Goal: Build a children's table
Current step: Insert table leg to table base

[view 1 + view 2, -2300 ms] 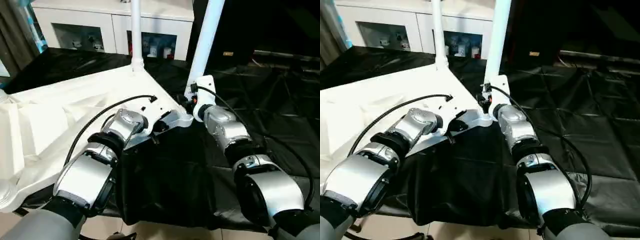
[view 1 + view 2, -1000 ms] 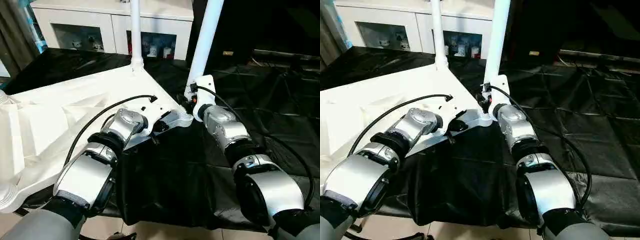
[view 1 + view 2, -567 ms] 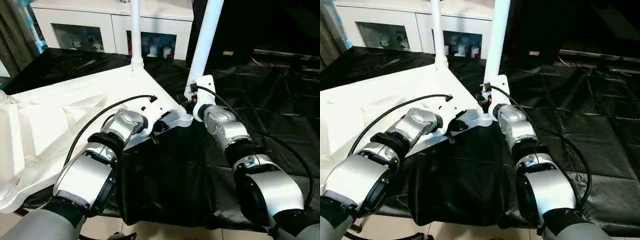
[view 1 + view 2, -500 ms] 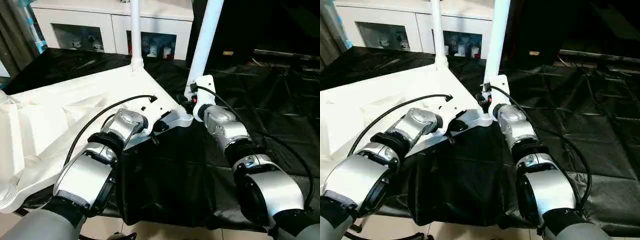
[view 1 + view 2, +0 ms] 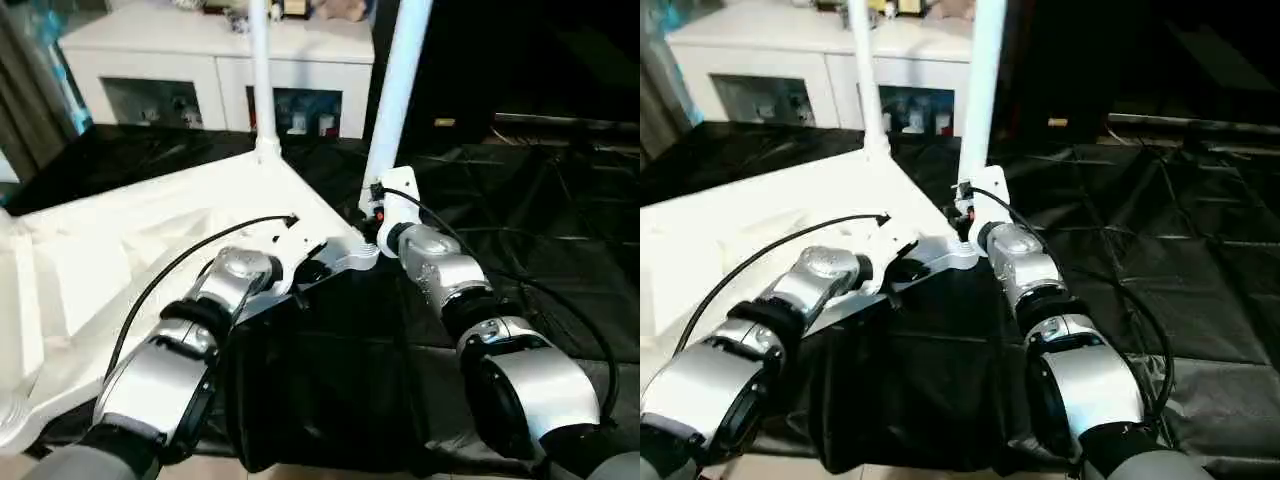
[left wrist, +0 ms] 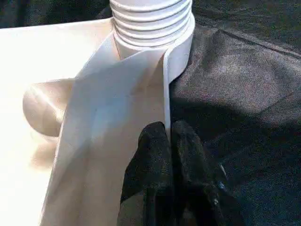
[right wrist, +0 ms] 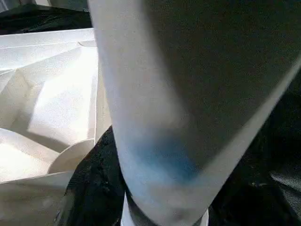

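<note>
Nothing on the black-draped work table (image 5: 520, 250) has shifted, only the head camera; the left gripper (image 6: 168, 141) pinches the upturned white plastic children's table's (image 5: 150, 250) near-right rim; the right gripper (image 5: 372, 205) clasps the white tubular leg (image 5: 395, 95), which wants keeping plumb over its ribbed corner socket (image 6: 153, 28) while seated.

Legible text, labels, brands, numbers, signs: none. A small pale tag (image 5: 443, 122) on the dark backdrop beyond the black-draped table is too small to read.

A black-draped work table (image 5: 520, 210) fills the foreground. Behind it stands a white cabinet (image 5: 215, 60) with glass-fronted compartments holding small items.
</note>
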`<state>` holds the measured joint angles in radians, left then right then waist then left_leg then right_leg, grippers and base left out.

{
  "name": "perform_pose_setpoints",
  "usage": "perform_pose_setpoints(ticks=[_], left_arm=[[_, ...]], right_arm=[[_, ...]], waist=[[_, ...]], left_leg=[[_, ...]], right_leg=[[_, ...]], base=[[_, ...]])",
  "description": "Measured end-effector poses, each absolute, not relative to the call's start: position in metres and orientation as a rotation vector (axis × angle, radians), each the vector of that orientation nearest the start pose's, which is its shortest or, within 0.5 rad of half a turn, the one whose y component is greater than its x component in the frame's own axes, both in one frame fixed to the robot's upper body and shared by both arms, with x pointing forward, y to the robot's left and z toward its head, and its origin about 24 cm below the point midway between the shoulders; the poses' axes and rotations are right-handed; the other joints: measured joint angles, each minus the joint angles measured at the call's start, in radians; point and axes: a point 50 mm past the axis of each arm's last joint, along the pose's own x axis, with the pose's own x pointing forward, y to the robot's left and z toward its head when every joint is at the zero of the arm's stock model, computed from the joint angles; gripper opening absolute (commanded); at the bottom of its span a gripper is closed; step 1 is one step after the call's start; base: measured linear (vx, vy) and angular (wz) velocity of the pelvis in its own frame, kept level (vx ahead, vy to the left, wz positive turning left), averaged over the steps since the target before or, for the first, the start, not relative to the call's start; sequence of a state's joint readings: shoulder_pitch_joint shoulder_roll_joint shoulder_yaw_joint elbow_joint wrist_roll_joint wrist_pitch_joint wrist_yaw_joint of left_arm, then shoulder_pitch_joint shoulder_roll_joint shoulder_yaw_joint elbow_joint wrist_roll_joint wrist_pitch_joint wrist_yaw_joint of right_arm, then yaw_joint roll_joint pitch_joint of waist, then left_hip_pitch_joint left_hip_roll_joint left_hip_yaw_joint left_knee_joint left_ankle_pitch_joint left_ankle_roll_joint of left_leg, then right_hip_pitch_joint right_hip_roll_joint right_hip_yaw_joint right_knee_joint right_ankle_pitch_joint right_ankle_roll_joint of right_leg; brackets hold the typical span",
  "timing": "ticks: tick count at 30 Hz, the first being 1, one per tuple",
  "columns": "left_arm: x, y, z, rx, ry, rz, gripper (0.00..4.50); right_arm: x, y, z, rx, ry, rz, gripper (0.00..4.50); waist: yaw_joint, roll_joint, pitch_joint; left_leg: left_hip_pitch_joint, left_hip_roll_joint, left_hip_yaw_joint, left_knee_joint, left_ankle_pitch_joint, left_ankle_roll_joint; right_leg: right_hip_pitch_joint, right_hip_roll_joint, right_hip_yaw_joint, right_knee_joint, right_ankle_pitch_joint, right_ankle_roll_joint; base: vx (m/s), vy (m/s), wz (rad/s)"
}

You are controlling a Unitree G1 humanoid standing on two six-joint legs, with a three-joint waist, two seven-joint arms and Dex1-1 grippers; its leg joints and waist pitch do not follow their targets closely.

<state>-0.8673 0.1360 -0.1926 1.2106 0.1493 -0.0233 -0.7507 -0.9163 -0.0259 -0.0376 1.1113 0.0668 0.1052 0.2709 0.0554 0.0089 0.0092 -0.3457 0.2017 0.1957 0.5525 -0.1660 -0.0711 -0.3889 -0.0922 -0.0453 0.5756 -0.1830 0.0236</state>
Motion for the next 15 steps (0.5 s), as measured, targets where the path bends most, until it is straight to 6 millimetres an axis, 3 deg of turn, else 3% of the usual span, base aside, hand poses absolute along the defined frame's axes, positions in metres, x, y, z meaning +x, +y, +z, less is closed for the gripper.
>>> perform_pose_setpoints(ticks=[14,15], left_arm=[[0.3524,0.1018,0.0251,0.376,0.487,-0.934,0.00],[0.3525,0.1016,0.0255,0.376,0.484,-0.934,0.00]], right_arm=[[0.3828,-0.0808,0.0628,-0.010,0.343,0.434,1.88],[0.3828,-0.0893,0.0631,-0.003,0.330,0.431,2.23]], waist=[[-0.009,0.007,-0.004],[-0.008,0.004,-0.003]], left_leg=[[-0.001,-0.001,0.000,-0.001,-0.001,0.000],[-0.001,-0.001,-0.001,-0.001,-0.001,0.000]], right_leg=[[-0.001,0.000,0.000,-0.001,-0.003,0.003],[0.000,0.000,0.000,-0.002,-0.003,0.003]], base=[[0.000,0.000,0.00],[0.000,0.000,0.00]])
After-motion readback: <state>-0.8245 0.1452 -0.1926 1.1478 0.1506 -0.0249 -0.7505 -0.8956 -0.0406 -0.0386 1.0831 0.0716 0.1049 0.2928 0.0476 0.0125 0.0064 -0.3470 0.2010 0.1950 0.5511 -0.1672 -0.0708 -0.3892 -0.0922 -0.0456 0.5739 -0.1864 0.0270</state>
